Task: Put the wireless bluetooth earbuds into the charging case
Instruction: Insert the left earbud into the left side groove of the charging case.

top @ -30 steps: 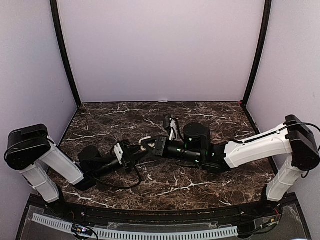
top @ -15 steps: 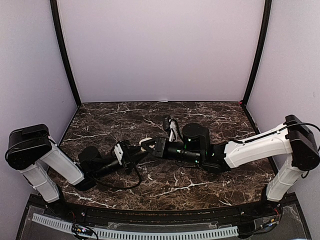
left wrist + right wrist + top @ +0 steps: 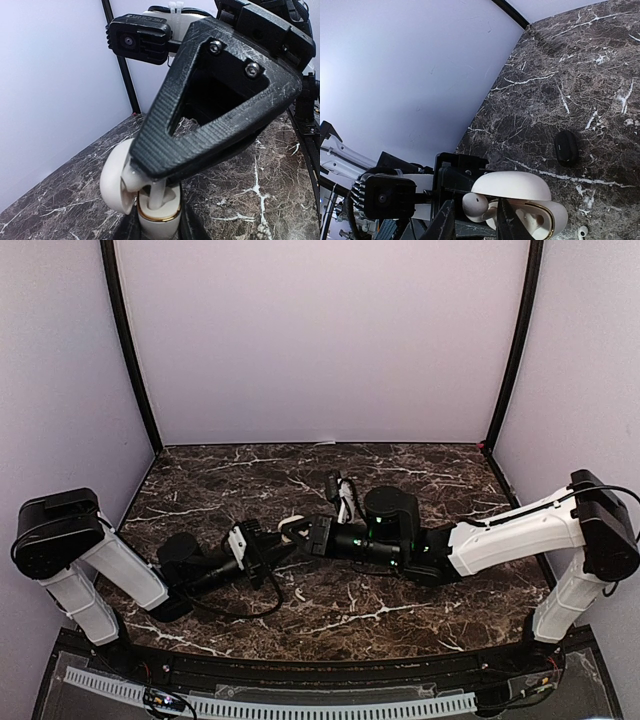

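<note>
My left gripper point(image 3: 159, 229) is shut on the base of a white charging case point(image 3: 159, 217) with a gold rim, held upright with its lid point(image 3: 114, 177) swung open. A white earbud point(image 3: 479, 206) stands stem-down in one of the case's wells. Its rounded head sits between the fingers of my right gripper point(image 3: 476, 207), which stand slightly apart from it on both sides. The second well point(image 3: 540, 226) looks vacant. In the top view both grippers point(image 3: 278, 546) point(image 3: 302, 532) meet at the case point(image 3: 291, 524), left of the table's centre.
A small dark oval case point(image 3: 566, 147) lies shut on the marble table point(image 3: 600, 75) beyond the white case. Another white earbud point(image 3: 581, 231) lies on the table near the bottom right of the right wrist view. Purple walls enclose the table.
My right gripper's fingers have spread a little wider around the earbud. The left gripper and the case have barely moved.
</note>
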